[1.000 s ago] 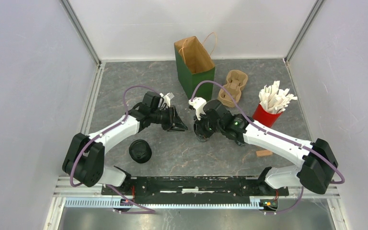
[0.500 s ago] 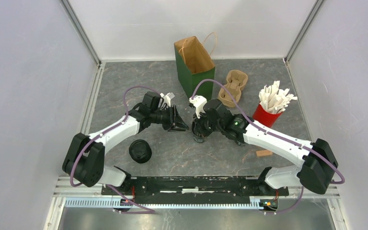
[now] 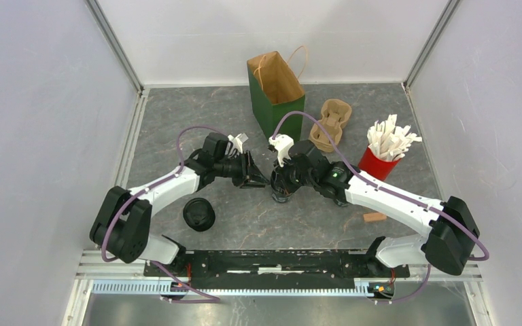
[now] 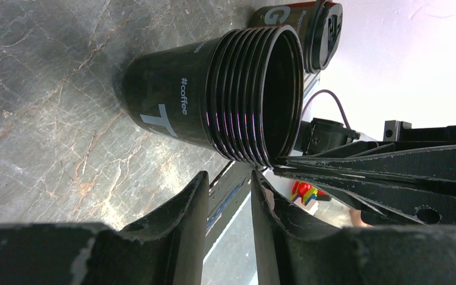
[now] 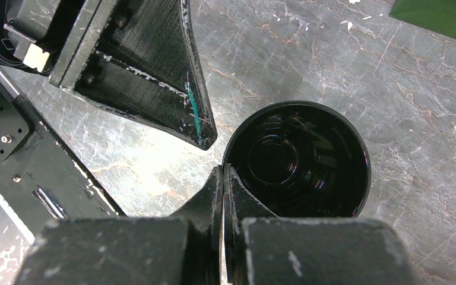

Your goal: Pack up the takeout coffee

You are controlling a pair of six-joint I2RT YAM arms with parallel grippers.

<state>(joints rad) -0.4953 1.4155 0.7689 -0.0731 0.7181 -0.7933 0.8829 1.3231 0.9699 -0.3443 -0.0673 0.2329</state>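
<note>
I see my right gripper (image 5: 222,178) pressed together at the rim of the open stack of black cups (image 5: 297,160), mid-frame on the worktop (image 5: 392,71), and my left gripper (image 4: 228,178) slightly apart, empty, just beside it.

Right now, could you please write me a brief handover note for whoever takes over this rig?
The left gripper: jaws open and empty, close beside the stack of nested lidless black ribbed cups.
The right gripper: jaws shut on that stack's rim; the stack stands upright on the grey marbled table.
The black disposable cup with a round black plastic lid stands under the right arm.
The green paper bag stands open at the back, with the tan moulded-pulp carrier beside it, empty.
Done: nothing packed that I can see.
Left: all the packing.
</note>
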